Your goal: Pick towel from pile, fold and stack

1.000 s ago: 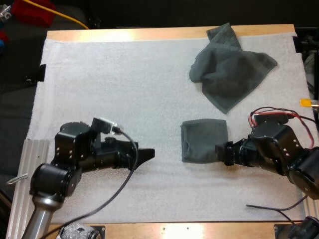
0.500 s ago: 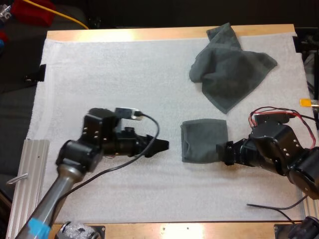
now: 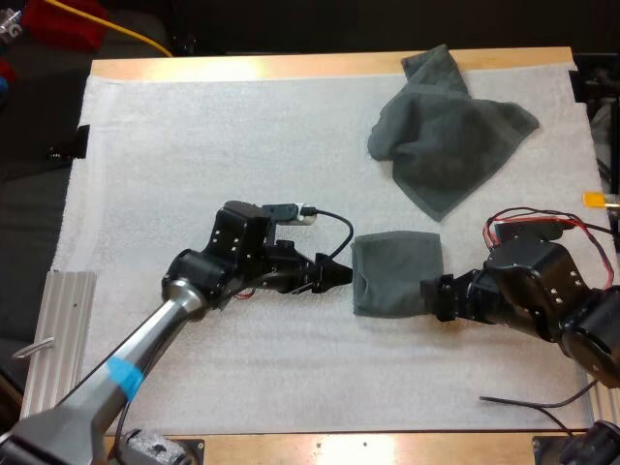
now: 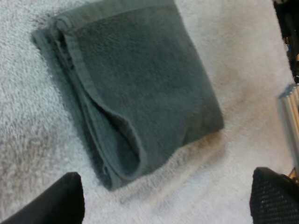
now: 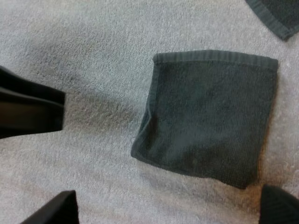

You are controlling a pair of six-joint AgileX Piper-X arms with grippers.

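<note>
The folded towel [image 3: 395,274] lies flat on the white mat [image 3: 194,145], right of the middle and in the near half of the table [image 3: 291,66]. The crumpled towel [image 3: 446,131] lies close to it, almost touching, toward the far right. Our left claw [image 3: 337,274] is just beside the folded towel's left edge, and our right claw [image 3: 433,295] is at its right edge. In the wrist views both claws stand apart and hold nothing, and the cloth is clear of them.

We judge that the step in hand is to take this folded piece from its two sides. To do it well, we should keep both claws low, close to the mat. Each one should go far enough over its edge to clamp all the layers together. If only the upper layer is caught, the fold will probably open during the lift. Both sides should rise together and level.

The folded towel is nearly square, so we cannot name a clear long axis. Its sides run about parallel to the mat's edges, only a little turned. The side with the loose stacked layers points to our left claw, and the hemmed edge points to the far side of the table.
</note>
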